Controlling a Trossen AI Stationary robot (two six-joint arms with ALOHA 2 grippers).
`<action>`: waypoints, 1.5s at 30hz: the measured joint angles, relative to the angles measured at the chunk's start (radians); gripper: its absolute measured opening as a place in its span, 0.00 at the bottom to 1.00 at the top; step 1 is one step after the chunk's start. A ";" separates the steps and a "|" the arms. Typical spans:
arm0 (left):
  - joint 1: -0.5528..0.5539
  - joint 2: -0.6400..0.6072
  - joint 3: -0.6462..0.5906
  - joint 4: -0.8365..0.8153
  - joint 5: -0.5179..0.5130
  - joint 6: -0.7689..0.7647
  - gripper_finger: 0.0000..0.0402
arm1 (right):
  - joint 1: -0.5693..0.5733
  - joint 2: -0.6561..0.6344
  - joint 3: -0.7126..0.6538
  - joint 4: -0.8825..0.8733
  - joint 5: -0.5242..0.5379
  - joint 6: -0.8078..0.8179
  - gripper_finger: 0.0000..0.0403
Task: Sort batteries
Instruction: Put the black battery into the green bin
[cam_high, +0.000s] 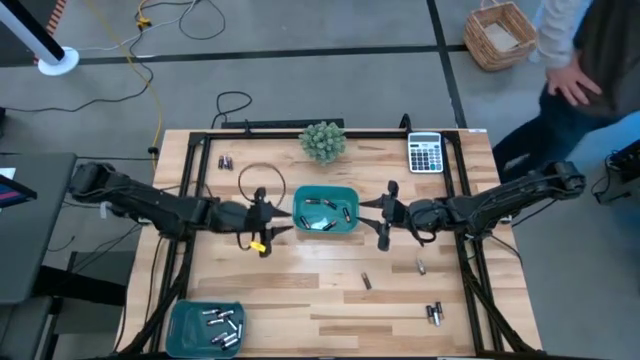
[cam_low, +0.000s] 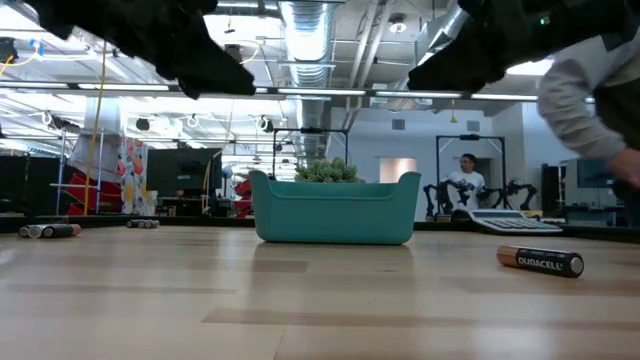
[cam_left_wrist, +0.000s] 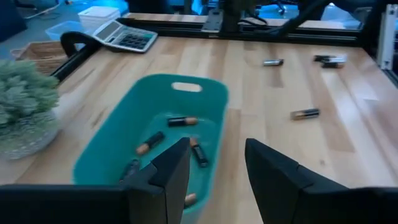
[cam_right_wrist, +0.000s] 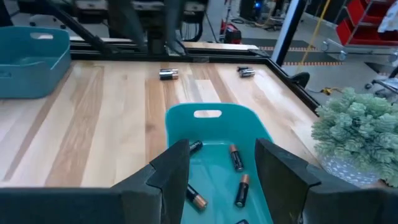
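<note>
1. Left gripper (cam_left_wrist: 216, 171), fingers apart, sits over teal tray (cam_left_wrist: 118, 134) edge.
2. Several batteries (cam_left_wrist: 182, 121) inside tray; more loose on table (cam_left_wrist: 273, 99).
3. Plant (cam_left_wrist: 25, 106) beside tray, calculator (cam_left_wrist: 121, 35) farther off.

Batteries (cam_high: 322, 213): dark cylindrical cells with copper ends, several lying flat at mixed angles inside the teal tray (cam_high: 300, 196) between the left gripper (cam_high: 262, 219) and right gripper (cam_high: 385, 214). Loose cells (cam_high: 366, 281) lie near the right gripper; another group (cam_high: 222, 329) rests in a second tray (cam_high: 180, 318).

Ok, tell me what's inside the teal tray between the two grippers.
The teal plastic tray holds several loose black-and-copper batteries. The gripper fingers in both wrist views cover its near end, so the full count is hidden.
</note>
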 joint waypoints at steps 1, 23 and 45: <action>0.024 -0.007 -0.011 0.013 0.018 0.010 0.37 | 0.014 0.000 0.019 -0.032 0.016 0.008 0.49; 0.260 -0.115 -0.092 0.002 0.183 0.064 0.37 | 0.133 0.002 0.248 -0.332 0.199 0.082 0.49; 0.511 -0.116 -0.173 0.180 0.411 0.043 0.37 | 0.115 0.071 0.286 -0.494 0.188 0.285 0.49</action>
